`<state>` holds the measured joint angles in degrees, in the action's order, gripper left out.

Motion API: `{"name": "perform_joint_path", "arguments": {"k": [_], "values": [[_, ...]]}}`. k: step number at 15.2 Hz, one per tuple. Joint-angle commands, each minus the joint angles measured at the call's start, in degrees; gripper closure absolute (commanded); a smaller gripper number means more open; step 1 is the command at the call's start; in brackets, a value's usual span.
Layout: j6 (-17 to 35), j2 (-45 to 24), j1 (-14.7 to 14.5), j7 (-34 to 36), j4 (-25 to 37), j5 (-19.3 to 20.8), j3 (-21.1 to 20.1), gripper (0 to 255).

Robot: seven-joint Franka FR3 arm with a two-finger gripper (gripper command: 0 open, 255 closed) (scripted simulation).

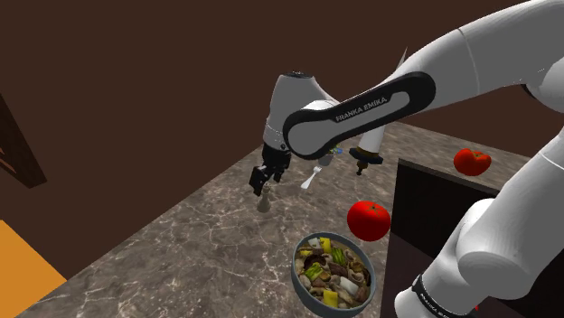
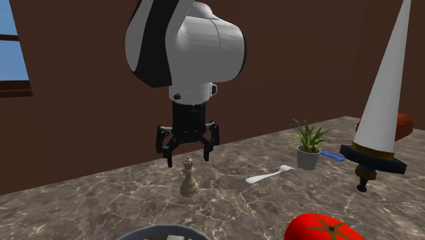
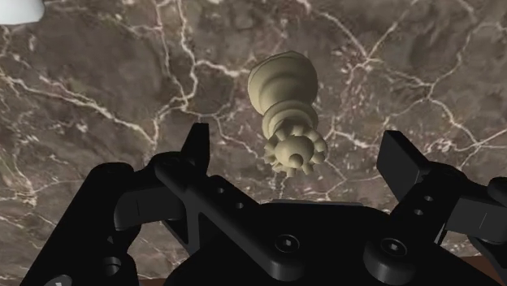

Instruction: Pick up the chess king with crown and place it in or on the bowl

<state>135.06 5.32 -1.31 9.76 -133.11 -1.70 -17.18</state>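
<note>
My gripper [image 2: 187,157] hovers spread just above the upright chess king [image 2: 189,178] on the marble surface [image 1: 181,244]. Approach step, I judge. It seems centred, so next lower, pinch, and carry to the near bowl [image 1: 300,278].

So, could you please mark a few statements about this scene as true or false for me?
1. The chess piece stands upright on the marble counter. True.
2. The tool is shut on the piece. False: its fingers stand open, not touching it.
3. The bowl is empty. False: it holds mixed food.
4. A white spoon lies on the counter between the piece and a potted plant. True.
</note>
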Motion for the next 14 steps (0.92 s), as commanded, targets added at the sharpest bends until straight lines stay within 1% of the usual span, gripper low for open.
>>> {"name": "perform_joint_path", "arguments": {"k": [1,7,8,14], "values": [[0.7,-0.3,0.0,0.1,-0.4,0.1,0.0,0],[0.7,-0.3,0.0,0.1,-0.4,0.1,0.0,0],[0.7,-0.3,0.0,0.1,-0.4,0.1,0.0,255],[0.7,-0.3,0.0,0.1,-0.3,0.1,0.0,255]]}}
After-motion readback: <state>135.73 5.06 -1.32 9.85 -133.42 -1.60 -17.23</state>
